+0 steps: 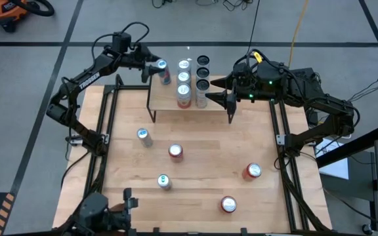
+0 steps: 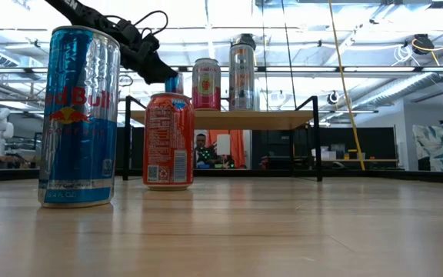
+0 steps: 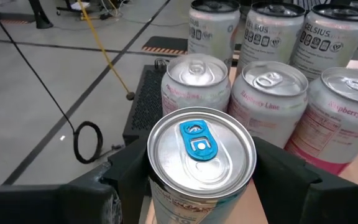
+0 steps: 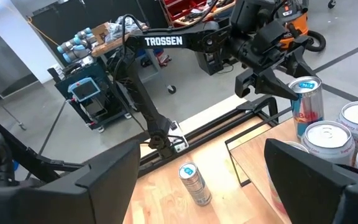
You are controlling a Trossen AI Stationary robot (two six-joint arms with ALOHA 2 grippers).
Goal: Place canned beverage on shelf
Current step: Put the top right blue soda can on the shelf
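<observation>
My left gripper [image 1: 157, 69] is shut on a silver and blue can [image 3: 201, 155] with a blue tab, at the far left corner of the shelf [image 1: 169, 108]. The shelf is a small raised wood top on black legs. Several cans [image 1: 184, 82] stand on it in rows just right of the held can. In the right wrist view the held can [image 4: 306, 106] stands upright beside them. My right gripper [image 1: 218, 92] hovers open at the shelf's right end, with nothing between its fingers. My left gripper pinches the can's round wall just below the rim [image 3: 157, 180], one finger [image 3: 126, 171] on each side. The fingers come nearly level from the table's left. The can is upright and appears to stand on the shelf.
Several loose cans lie or stand on the tabletop nearer me: a silver one [image 1: 144, 136], a red-topped one [image 1: 176, 152], a green-tabbed one [image 1: 164, 181] and two red ones [image 1: 252, 171] [image 1: 228, 204]. Black rails [image 1: 284, 151] border both table sides.
</observation>
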